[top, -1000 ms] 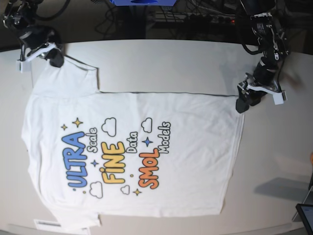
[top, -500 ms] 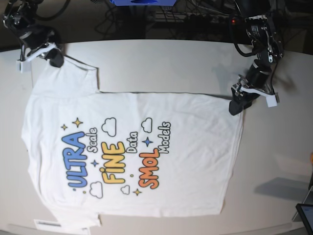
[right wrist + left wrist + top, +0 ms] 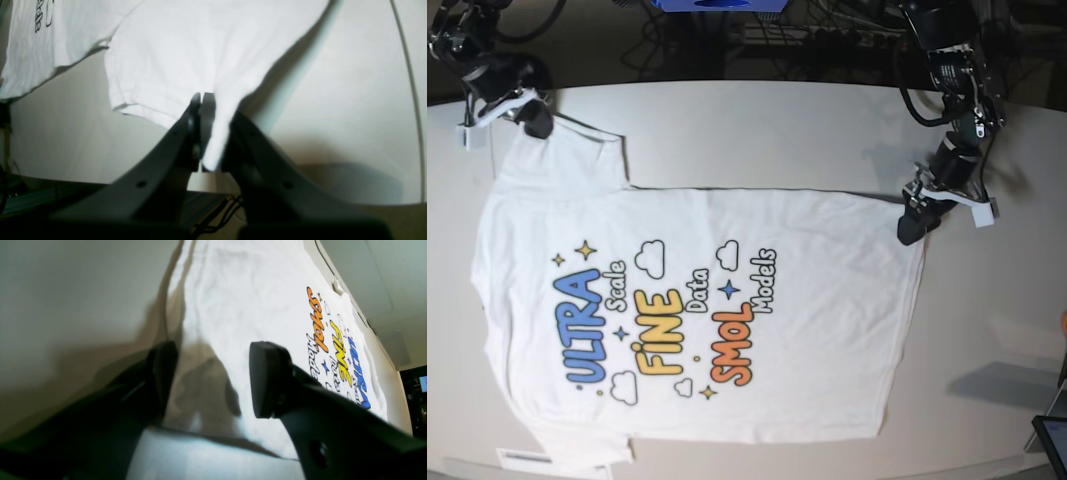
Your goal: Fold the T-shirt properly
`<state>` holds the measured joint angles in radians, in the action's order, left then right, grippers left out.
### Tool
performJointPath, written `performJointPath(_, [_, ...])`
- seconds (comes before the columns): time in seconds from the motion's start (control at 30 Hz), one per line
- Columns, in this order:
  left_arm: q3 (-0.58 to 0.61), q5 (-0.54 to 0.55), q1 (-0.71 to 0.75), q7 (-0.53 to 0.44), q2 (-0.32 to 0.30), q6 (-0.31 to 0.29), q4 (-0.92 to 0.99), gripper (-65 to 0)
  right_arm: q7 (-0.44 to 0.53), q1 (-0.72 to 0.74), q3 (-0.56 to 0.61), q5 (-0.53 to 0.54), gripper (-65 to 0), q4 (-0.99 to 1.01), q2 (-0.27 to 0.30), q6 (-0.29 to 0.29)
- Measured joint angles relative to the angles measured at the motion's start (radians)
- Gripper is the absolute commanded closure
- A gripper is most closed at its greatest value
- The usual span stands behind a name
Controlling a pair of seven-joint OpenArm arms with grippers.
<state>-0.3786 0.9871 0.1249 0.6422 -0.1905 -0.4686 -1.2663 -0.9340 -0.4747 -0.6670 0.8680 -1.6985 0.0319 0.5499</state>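
Note:
The T-shirt (image 3: pixel 697 300) lies spread flat on the table with its print up, neck end to the left. My right gripper (image 3: pixel 535 120) is at the far left corner, shut on the upper sleeve; in the right wrist view a fold of white sleeve cloth (image 3: pixel 186 43) is pinched where the right gripper (image 3: pixel 205 100) closes. My left gripper (image 3: pixel 912 228) sits at the shirt's far right hem corner. In the left wrist view the left gripper (image 3: pixel 213 380) is open, its fingers (image 3: pixel 267 380) straddling the shadowed edge of the T-shirt (image 3: pixel 253 290).
The pale table (image 3: pixel 757 130) extends beyond the shirt on all sides. Cables (image 3: pixel 827 40) and a blue object (image 3: pixel 717 5) lie behind the far edge. A white label (image 3: pixel 527 458) is at the near left edge, and a dark device (image 3: pixel 1052 440) at the near right.
My left gripper has shifted left and slightly down onto the shirt's hem corner, and its jaws have narrowed. The right gripper and the shirt have stayed put.

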Motion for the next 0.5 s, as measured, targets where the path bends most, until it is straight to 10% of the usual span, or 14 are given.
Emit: performJointPath(0.5, [-0.020, 0.086, 0.148, -0.024, 0.023, -0.071, -0.072, -35.1, 0.001, 0.000, 0.000, 0.000, -0.7, 0.000, 0.001, 0.000])
